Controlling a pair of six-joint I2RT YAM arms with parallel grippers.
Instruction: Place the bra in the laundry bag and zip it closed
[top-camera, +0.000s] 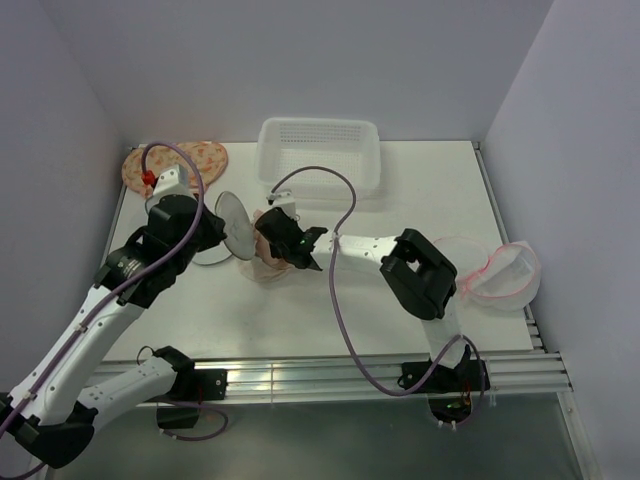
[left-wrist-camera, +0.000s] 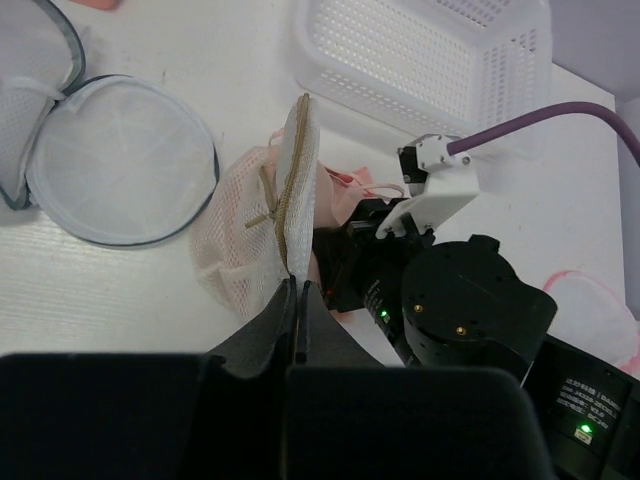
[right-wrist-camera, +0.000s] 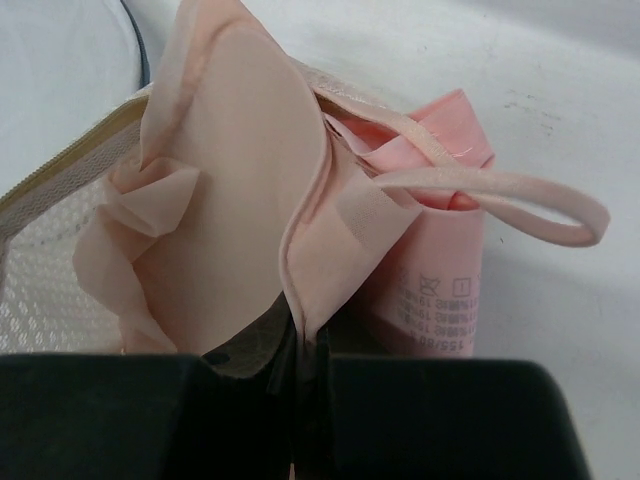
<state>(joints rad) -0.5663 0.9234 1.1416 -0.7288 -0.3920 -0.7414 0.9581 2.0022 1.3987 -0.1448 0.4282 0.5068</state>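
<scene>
Two hands, both pinched tight. My left hand (left-wrist-camera: 297, 292) is clamped on the tan zip rim of the bag (left-wrist-camera: 240, 245), and that edge stands upright. My right hand (right-wrist-camera: 300, 345) grips a fold of the pink bra (right-wrist-camera: 235, 190) at the bag's open rim, a strap looping free; how far inside it is, I cannot tell. The bag rests mid-counter (top-camera: 260, 320), near a white basket (top-camera: 320, 150) and just beside a grey-rimmed mesh disc (left-wrist-camera: 120, 170).
</scene>
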